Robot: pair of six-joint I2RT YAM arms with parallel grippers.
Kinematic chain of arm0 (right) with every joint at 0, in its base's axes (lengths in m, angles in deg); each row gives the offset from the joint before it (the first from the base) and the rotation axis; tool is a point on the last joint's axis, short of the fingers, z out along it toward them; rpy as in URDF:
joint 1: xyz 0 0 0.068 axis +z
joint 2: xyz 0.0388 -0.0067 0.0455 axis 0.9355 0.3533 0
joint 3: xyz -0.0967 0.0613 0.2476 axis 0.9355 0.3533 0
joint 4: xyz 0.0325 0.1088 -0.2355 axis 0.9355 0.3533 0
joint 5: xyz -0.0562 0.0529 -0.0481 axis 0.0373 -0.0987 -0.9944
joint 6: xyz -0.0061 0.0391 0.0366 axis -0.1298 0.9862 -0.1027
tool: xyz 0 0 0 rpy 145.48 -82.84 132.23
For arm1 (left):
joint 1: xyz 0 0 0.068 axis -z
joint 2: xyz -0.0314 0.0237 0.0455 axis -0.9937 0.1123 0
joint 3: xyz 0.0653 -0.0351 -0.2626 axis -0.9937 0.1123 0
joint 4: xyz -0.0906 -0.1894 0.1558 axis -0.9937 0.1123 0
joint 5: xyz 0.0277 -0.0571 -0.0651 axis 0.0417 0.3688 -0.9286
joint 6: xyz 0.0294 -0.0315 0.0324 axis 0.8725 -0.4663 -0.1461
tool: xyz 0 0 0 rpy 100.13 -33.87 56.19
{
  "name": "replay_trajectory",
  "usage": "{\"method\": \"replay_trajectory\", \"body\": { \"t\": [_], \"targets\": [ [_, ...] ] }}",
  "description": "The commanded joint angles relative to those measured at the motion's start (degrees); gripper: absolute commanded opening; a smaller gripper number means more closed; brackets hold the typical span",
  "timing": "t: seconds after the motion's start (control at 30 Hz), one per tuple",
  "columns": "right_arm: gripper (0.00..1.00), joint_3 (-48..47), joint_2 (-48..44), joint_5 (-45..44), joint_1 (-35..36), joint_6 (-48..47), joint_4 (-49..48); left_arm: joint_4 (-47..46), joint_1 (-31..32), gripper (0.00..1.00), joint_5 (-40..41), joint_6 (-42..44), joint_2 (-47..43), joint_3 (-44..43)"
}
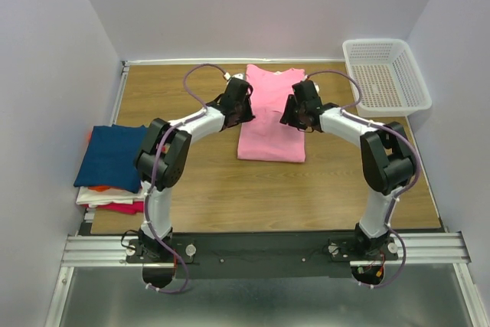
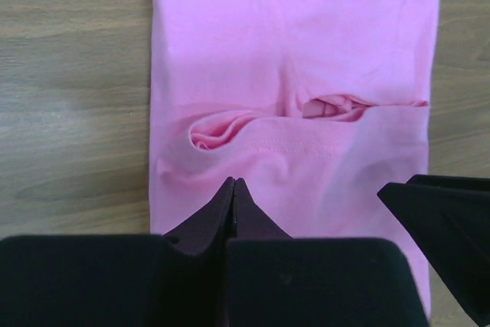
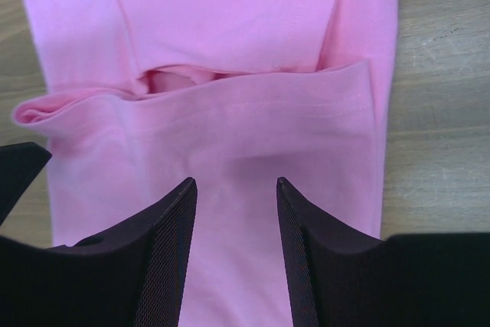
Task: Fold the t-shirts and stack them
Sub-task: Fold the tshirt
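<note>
Nearer than the pink t-shirt (image 1: 268, 139) and to its left, a dark blue t-shirt (image 1: 113, 155) lies folded atop others. Over the pink t-shirt's left side the left gripper (image 2: 233, 183) has its fingers pressed together; over its right side the right gripper (image 3: 233, 185) holds its fingers apart. Beyond, rightward, sits a white basket (image 1: 385, 74).

My wood-grain desk (image 1: 207, 185) is boxed by pale lavender walls (image 1: 268, 5) on three sides; an aluminium rail (image 1: 99, 250) runs along its near edge.

white mesh basket (image 1: 383, 41): far right corner | wooden table (image 1: 306, 197) | metal rail (image 1: 99, 249): near edge
</note>
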Motion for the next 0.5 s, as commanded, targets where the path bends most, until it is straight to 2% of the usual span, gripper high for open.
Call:
{"method": "replay_trajectory", "body": {
  "t": [0.0,0.17,0.47],
  "targets": [
    [0.53,-3.13,3.71,-3.39,-0.45,-2.05,-0.1,2.05,-0.09,0.03,0.06,1.35,5.32,-4.07],
    [0.53,-6.21,8.02,-4.8,-0.98,-3.54,-0.01,5.57,-0.53,0.02,2.87,2.23,9.64,-10.83],
    [0.53,-5.07,9.7,-4.37,-3.26,-3.28,0.16,7.69,-2.73,0.0,3.84,1.88,12.46,-11.91]
  ]
}}
